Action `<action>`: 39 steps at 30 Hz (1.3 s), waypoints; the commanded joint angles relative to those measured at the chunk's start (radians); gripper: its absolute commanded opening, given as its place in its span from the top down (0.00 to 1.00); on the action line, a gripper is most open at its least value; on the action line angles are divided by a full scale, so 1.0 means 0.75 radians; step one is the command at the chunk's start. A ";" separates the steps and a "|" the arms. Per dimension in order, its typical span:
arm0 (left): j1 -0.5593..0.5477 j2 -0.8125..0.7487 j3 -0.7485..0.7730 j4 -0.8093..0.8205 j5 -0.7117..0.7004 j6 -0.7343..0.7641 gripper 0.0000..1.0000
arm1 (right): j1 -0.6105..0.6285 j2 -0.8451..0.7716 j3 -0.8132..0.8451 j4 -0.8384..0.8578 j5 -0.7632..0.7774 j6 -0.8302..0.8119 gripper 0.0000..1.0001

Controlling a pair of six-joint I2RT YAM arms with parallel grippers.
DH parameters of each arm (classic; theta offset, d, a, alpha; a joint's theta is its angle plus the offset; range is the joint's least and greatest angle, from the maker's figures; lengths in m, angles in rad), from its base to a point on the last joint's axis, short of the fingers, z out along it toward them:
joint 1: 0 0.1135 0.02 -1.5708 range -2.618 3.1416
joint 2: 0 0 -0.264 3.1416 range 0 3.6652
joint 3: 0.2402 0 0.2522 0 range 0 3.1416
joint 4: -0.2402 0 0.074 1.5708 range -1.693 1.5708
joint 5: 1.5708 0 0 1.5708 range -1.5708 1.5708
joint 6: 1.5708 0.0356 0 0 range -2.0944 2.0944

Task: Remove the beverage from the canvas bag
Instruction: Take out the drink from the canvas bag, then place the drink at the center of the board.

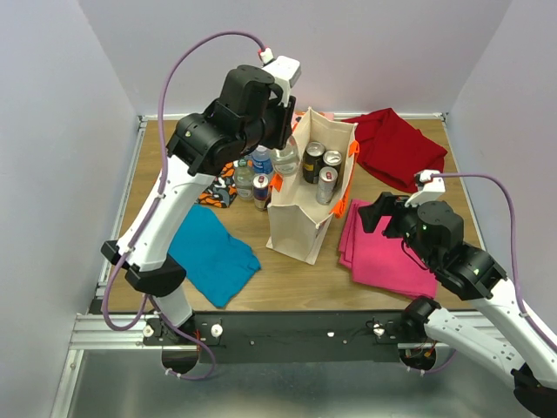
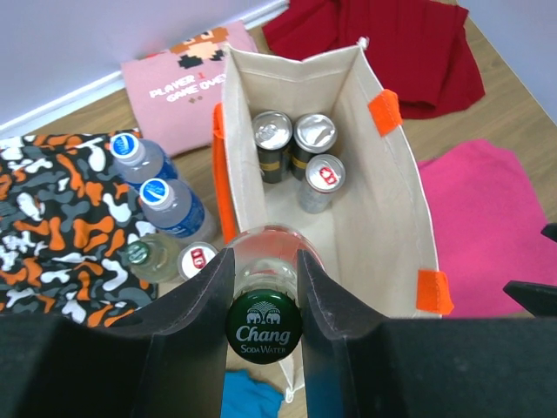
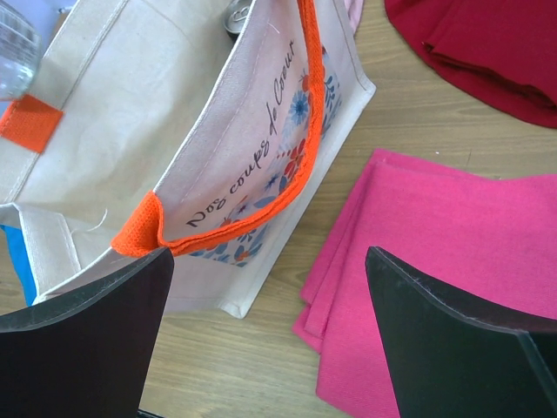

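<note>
The beige canvas bag [image 1: 300,222] stands upright mid-table, its mouth open, with orange handles [image 2: 385,111]. Three cans [image 2: 314,139] stand inside it. My left gripper [image 2: 264,279] is shut on the neck of a clear glass bottle with a green Chang cap [image 2: 264,325]. It holds the bottle [image 1: 285,161] at the bag's left rim. My right gripper [image 3: 270,331] is open and empty, raised beside the bag's printed right side [image 3: 261,187], over the pink cloth's edge. It also shows in the top view [image 1: 376,213].
Two blue-capped water bottles [image 2: 170,205], a green-capped bottle [image 2: 152,257] and a can [image 2: 198,259] stand left of the bag. Folded cloths lie around: pink [image 1: 383,252], red [image 1: 396,144], blue [image 1: 209,252], camouflage print [image 2: 52,218], and a pink printed shirt [image 2: 178,87].
</note>
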 commanded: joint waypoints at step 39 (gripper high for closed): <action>0.264 -0.438 -1.100 0.662 -0.356 -0.120 1.00 | -0.002 0.072 0.009 0.012 -0.009 -0.006 0.00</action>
